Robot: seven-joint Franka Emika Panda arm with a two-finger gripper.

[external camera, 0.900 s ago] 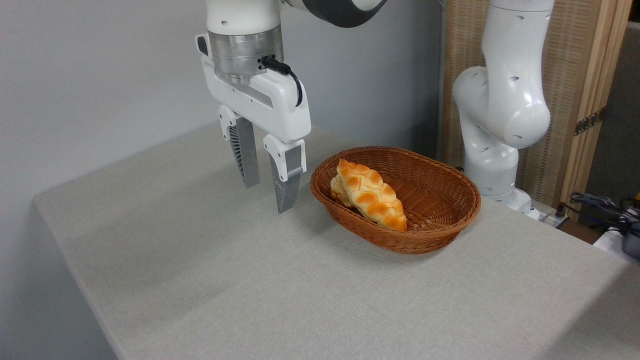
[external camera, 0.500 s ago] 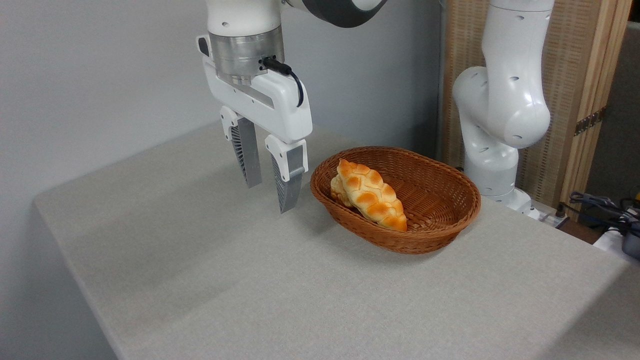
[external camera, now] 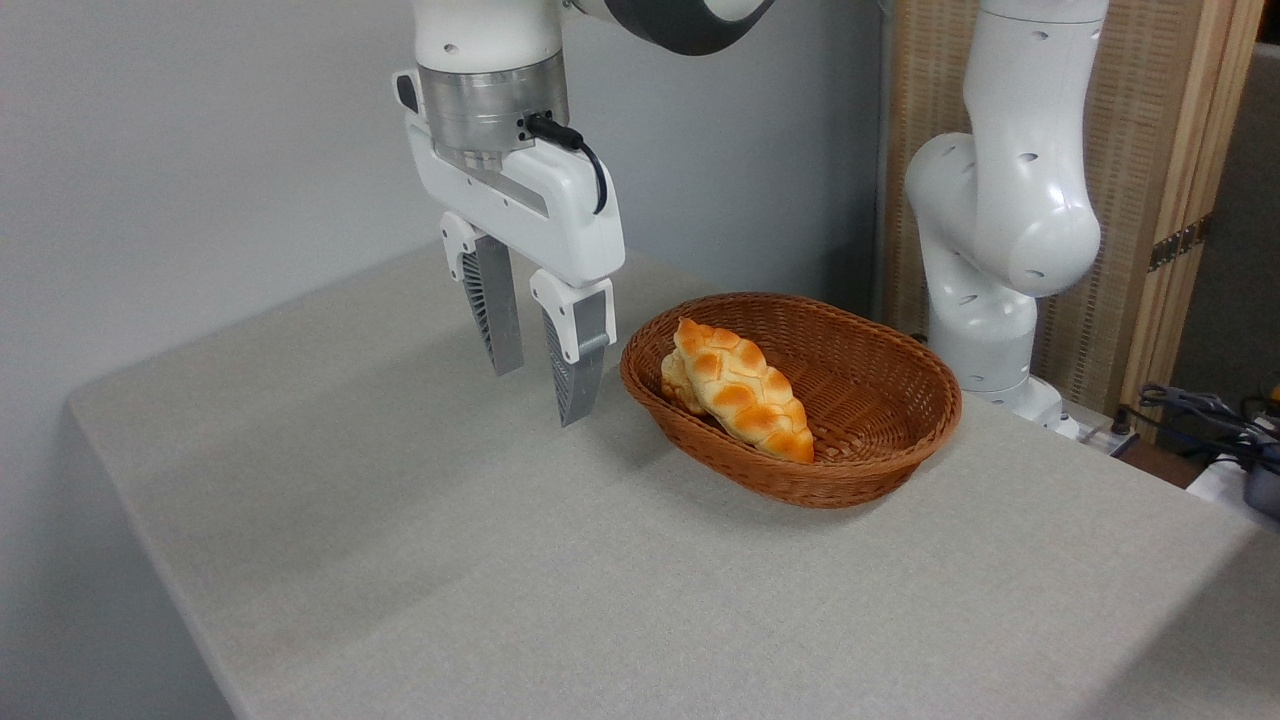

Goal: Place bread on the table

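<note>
A braided golden-orange bread (external camera: 742, 390) lies in the left half of a brown wicker basket (external camera: 880, 400), partly resting on a smaller pale bun (external camera: 674, 385) that peeks out behind it. The basket stands on the grey-beige table (external camera: 600, 560). My gripper (external camera: 540, 397) hangs above the table just left of the basket, fingers pointing down. It is open, with nothing between the grey fingers (external camera: 497, 310).
The arm's white base (external camera: 990, 250) rises behind the basket at the right. A wooden slatted screen (external camera: 1160, 150) stands behind it. Cables and devices (external camera: 1220, 430) lie off the table's far right edge. A grey wall runs along the left.
The gripper has stayed in place. The bread and basket have not moved.
</note>
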